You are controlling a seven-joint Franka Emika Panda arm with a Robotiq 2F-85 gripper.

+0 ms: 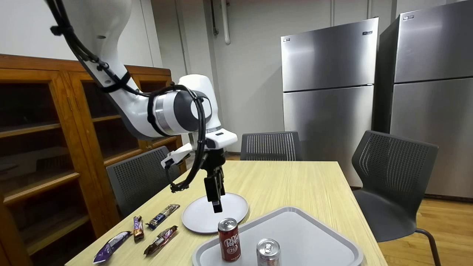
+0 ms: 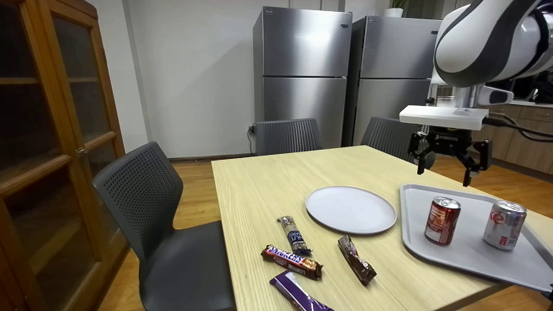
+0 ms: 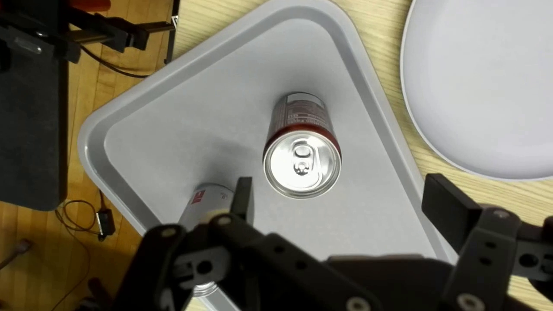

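My gripper (image 3: 345,203) is open and holds nothing; its fingers point down above the grey tray (image 3: 181,125). It is also above the table in both exterior views (image 1: 218,202) (image 2: 444,173). A dark red Dr Pepper can (image 3: 302,160) stands upright on the tray, just ahead of the fingers and apart from them. It shows in both exterior views (image 1: 230,242) (image 2: 443,221). A silver can (image 2: 504,226) stands beside it on the tray; in the wrist view (image 3: 207,201) the left finger partly hides it. A round light plate (image 2: 351,209) lies beside the tray.
Several wrapped bars lie on the table past the plate: a Snickers (image 2: 291,261), a purple bar (image 2: 298,291), a brown bar (image 2: 356,260) and a nut bar (image 2: 294,235). Dark chairs (image 1: 395,173) surround the table. Refrigerators (image 1: 329,111) and a wooden cabinet (image 2: 71,142) stand behind.
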